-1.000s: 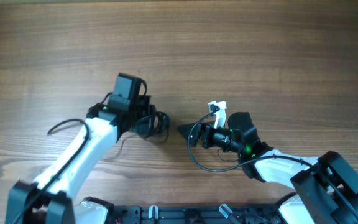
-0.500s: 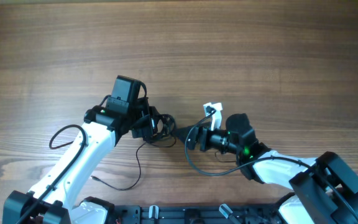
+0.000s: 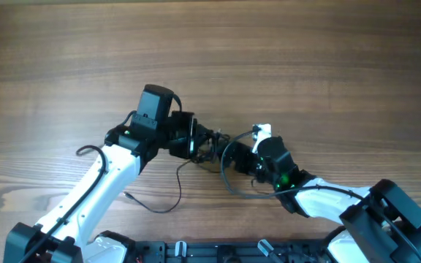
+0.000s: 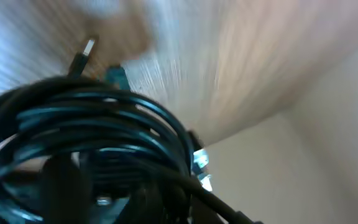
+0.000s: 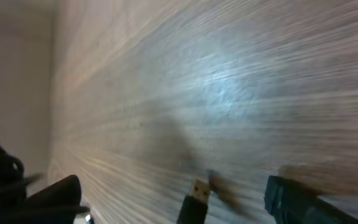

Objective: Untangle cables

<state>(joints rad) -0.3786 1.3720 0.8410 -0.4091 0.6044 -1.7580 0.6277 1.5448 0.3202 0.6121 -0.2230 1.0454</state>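
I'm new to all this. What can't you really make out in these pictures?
Overhead: how the cables are knotted; too small, and the left tool covers part of the clump.
Left wrist: the tool's own fingers; the blurred cables, close to the lens, hide them.
Right wrist: the USB plug is cut off by the bottom edge, so its cord is unseen.

The cables (image 3: 205,143) are black, the table (image 3: 305,58) brown with streaked wood grain.
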